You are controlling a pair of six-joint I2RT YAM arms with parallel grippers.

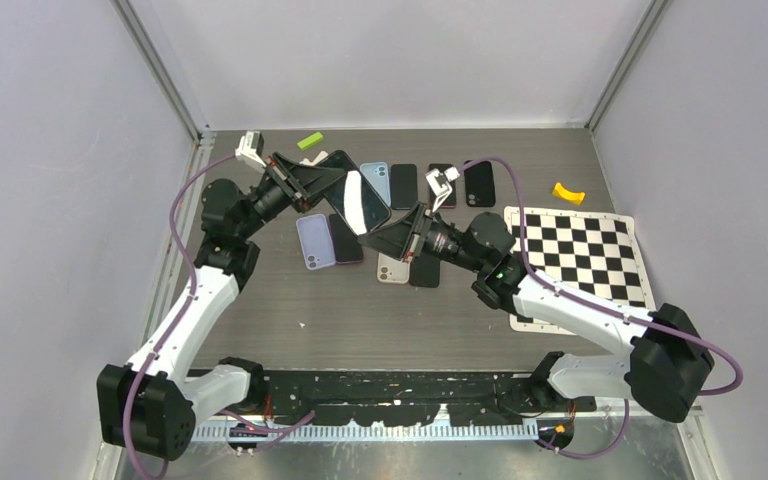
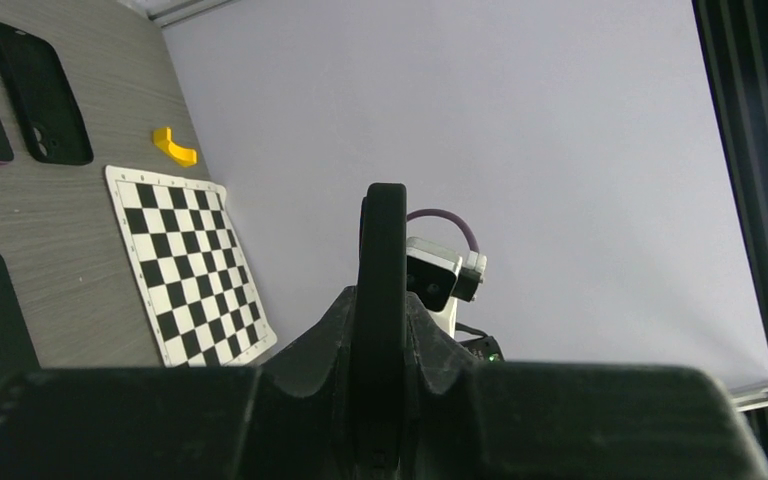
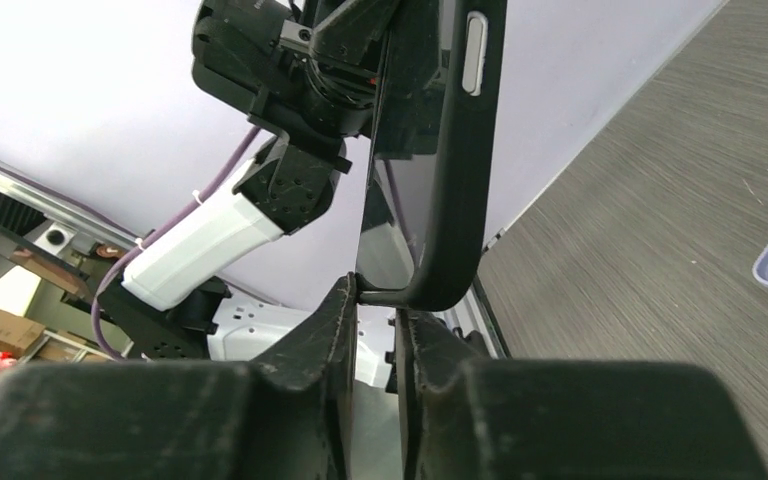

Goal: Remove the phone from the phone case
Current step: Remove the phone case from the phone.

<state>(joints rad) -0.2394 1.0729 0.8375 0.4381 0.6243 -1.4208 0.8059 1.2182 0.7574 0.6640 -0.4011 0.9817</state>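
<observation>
Right claw (image 3: 375, 305) pinches one corner of the phone case (image 3: 450, 200); left claw (image 2: 380, 300) clamps the opposite end, the phone (image 1: 358, 203) lying lengthwise between them, toward the surface's (image 1: 460, 330) far edge.

You have a grey table (image 1: 440, 320) carrying a checkerboard mat (image 1: 580, 255) on the right, a yellow piece (image 1: 568, 193) just behind it, a green block (image 1: 310, 141) at the back, and scattered handsets between, including a lilac case (image 1: 315, 241) and a black case (image 1: 479, 184).

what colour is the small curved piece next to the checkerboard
The curved piece is yellow, best seen in the left wrist view.
</observation>
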